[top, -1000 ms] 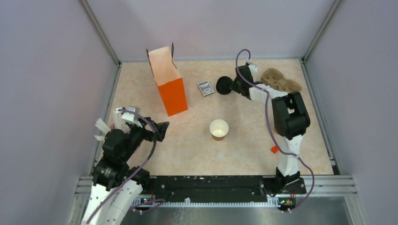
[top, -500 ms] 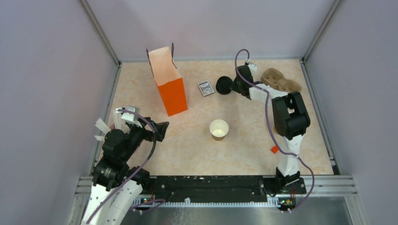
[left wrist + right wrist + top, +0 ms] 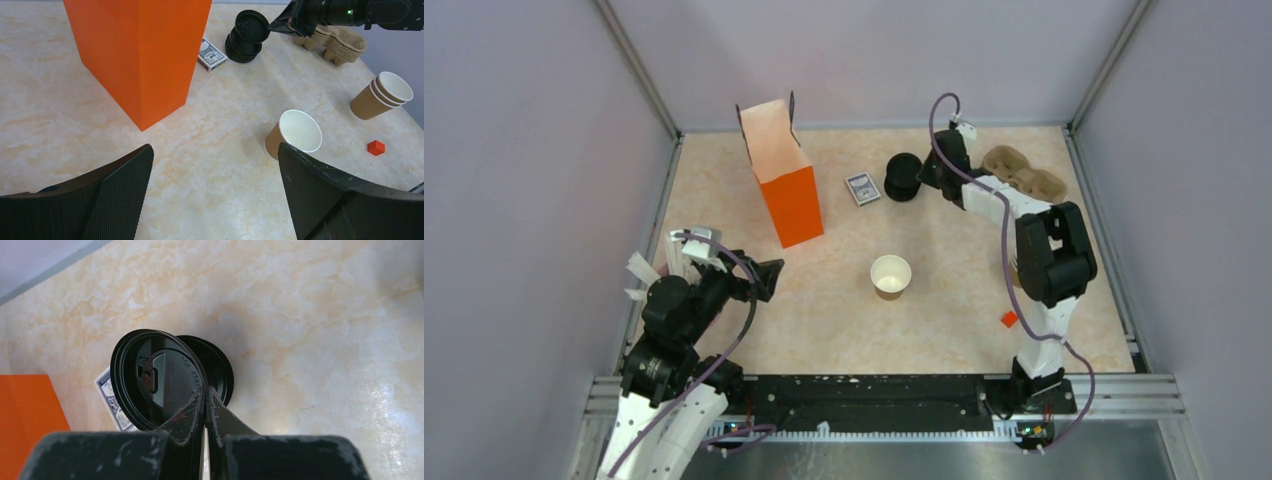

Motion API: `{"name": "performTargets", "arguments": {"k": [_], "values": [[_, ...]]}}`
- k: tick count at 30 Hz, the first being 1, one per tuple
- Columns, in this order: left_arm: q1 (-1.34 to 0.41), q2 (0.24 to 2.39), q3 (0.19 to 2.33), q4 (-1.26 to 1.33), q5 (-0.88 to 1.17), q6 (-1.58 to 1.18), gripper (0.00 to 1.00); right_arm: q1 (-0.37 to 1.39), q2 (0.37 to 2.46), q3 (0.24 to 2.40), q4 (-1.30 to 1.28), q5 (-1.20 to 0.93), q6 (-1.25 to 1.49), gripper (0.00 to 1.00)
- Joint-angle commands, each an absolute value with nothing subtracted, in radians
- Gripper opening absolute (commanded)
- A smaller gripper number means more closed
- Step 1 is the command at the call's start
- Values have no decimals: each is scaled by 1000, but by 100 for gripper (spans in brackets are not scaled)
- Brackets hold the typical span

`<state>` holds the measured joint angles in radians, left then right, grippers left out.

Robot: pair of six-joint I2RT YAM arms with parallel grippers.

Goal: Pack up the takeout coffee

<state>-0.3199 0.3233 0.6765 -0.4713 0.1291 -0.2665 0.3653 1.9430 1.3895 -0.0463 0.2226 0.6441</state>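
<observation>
Right wrist: my right gripper [image 3: 205, 394] pinches one black lid [image 3: 155, 380] by its rim; I'd keep it level, centre it over the paper cup [image 3: 890, 275], then press.

Legible marking: none confirmed.

Black lid [image 3: 155, 380]: one short curved row of raised characters follows the inside of the rim (capitals, perhaps with digits among them). The row is too faint and too small to be read with certainty.

Small card box [image 3: 211, 54], lying toward the far edge of the table [image 3: 210, 165]: a dark printed panel within a white border covers its top face. No word or number on it can be made out in any view.
</observation>
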Motion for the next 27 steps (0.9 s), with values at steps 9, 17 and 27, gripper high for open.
{"name": "performTargets", "arguments": {"k": [9,17,27], "values": [[-318,338,675,-433,114,-259,99,357,1816,1348,-23,163,590,0],[-317,359,693,-432,161,-258,99,357,1622,1209,-66,80,557,0],[-318,538,879,-421,473,-366,99,407,1283,996,-106,-143,579,0]]}}
